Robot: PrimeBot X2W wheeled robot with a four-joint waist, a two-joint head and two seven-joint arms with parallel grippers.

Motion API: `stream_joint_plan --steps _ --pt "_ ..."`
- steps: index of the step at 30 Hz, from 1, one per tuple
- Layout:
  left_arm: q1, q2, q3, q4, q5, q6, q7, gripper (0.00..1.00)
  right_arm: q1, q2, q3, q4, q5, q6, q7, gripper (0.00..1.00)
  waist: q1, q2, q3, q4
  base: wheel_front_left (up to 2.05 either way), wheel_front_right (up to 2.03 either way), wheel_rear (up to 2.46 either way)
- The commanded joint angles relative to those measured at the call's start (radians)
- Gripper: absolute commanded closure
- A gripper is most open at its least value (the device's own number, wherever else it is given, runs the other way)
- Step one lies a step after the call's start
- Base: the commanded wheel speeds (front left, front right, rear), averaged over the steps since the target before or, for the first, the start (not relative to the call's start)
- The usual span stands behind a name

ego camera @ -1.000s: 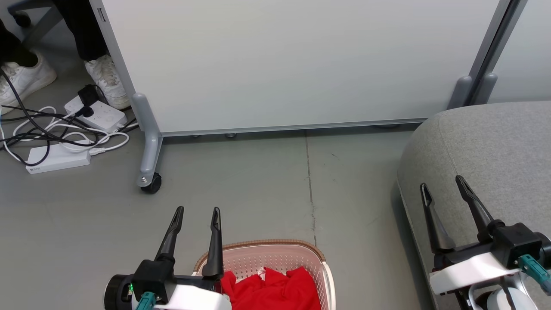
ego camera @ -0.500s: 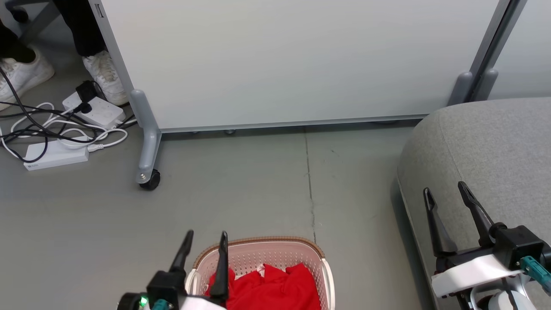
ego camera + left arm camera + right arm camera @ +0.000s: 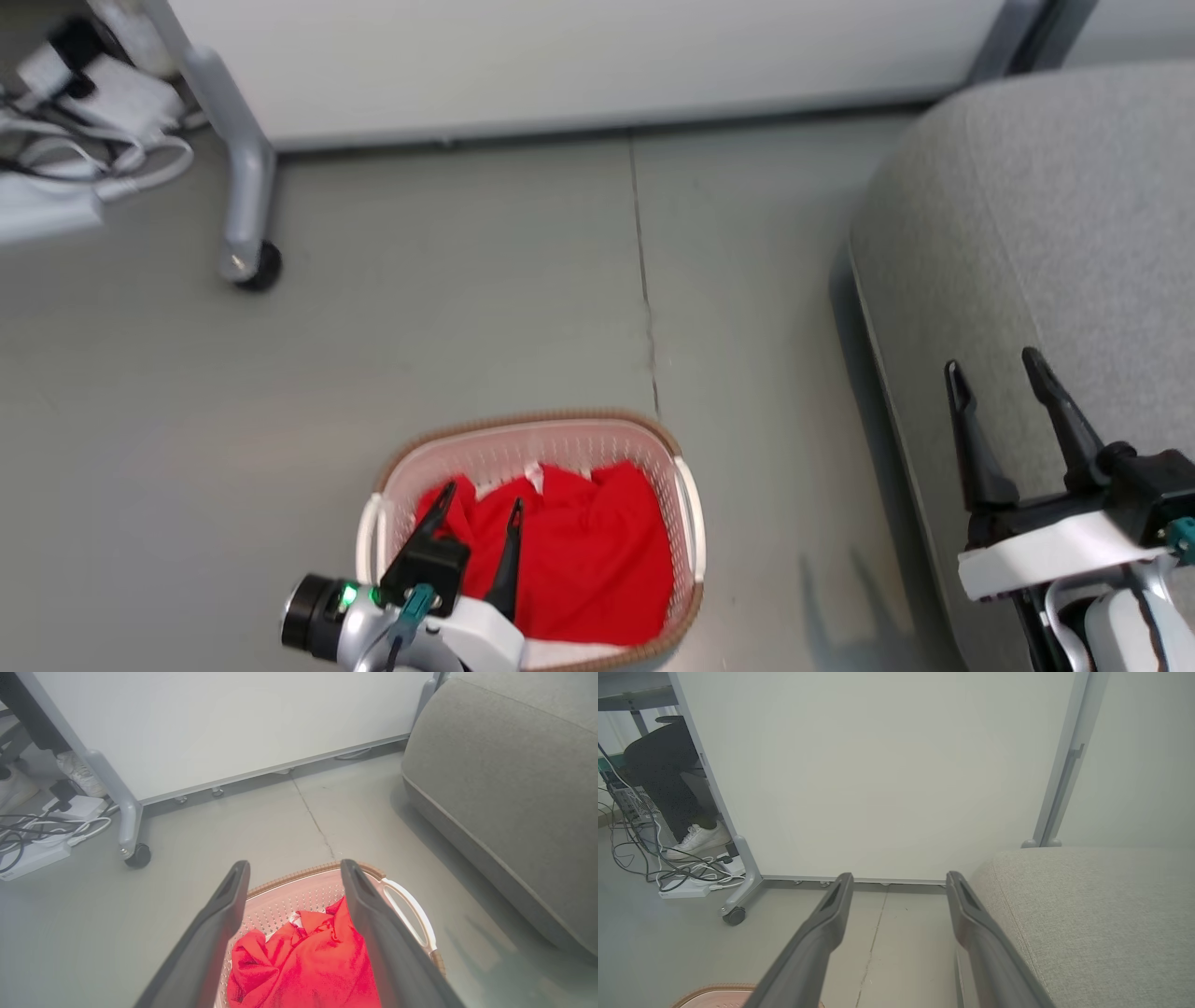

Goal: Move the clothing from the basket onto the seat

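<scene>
The pale pink basket (image 3: 686, 523) with its brown rim stands on the grey floor, holding crumpled red clothing (image 3: 579, 551). My left gripper (image 3: 481, 495) hangs open above the basket's left part, fingers over the red fabric and holding nothing. In the left wrist view the clothing (image 3: 308, 961) lies in the basket (image 3: 411, 914) between and below my open left gripper (image 3: 292, 865). The grey seat (image 3: 1055, 224) fills the right side. My right gripper (image 3: 994, 364) is open and empty over the seat's front edge. In the right wrist view the right gripper (image 3: 899, 877) is open beside the seat (image 3: 1087, 914).
A white partition panel (image 3: 579, 56) on a grey wheeled leg (image 3: 245, 215) stands behind the bare floor. A power strip and cables (image 3: 84, 121) lie at the far left. A person's white shoe (image 3: 698, 837) shows behind the panel in the right wrist view.
The head camera has tilted down, so the whole basket now shows. My left gripper has moved right and down, from beside the basket's left rim to over the red clothing. The right gripper has moved down.
</scene>
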Motion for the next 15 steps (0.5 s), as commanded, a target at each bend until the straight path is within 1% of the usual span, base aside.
stream_joint_plan --steps 1,3,5,6,9,13,15 --pt "-0.052 0.005 -0.012 0.042 0.016 -0.002 -0.001 0.00 -0.022 -0.011 -0.002 -0.006 0.010 0.002 -0.005 0.00 0.0000 0.0000 0.129 -0.043 0.00 0.00 0.00" --pt "-0.106 0.005 -0.031 0.113 0.026 -0.005 -0.001 0.00 -0.037 -0.013 -0.004 -0.011 0.019 0.002 -0.005 0.00 0.0000 0.0000 0.187 -0.054 0.00 0.00 0.00" --pt "-0.173 0.013 -0.074 0.203 0.097 0.007 -0.001 0.00 -0.054 -0.015 0.000 -0.014 0.026 0.002 -0.005 0.00 0.0000 0.0000 0.235 -0.066 0.00 0.00 0.00" --pt "-0.200 0.014 -0.087 0.251 0.113 0.014 -0.001 0.00 -0.061 -0.014 0.003 -0.015 0.029 0.002 -0.005 0.00 0.0000 0.0000 0.255 -0.074 0.00 0.00 0.00" --pt "-0.281 0.013 -0.101 0.374 0.139 0.020 -0.001 0.00 -0.085 -0.004 0.009 -0.022 0.041 0.002 -0.005 0.00 0.0000 0.0000 0.319 -0.100 0.00 0.00 0.00" --pt "-0.386 0.011 -0.106 0.520 0.143 0.017 0.000 0.00 -0.111 0.005 0.025 -0.027 0.056 0.002 -0.005 0.00 0.0000 0.0000 0.401 -0.126 0.00 0.00 0.00" --pt "-0.443 0.010 -0.103 0.596 0.139 0.024 0.026 0.00 -0.125 0.009 0.036 -0.032 0.059 0.002 -0.005 0.00 0.0000 0.0000 0.441 -0.136 0.00 0.00 0.00"
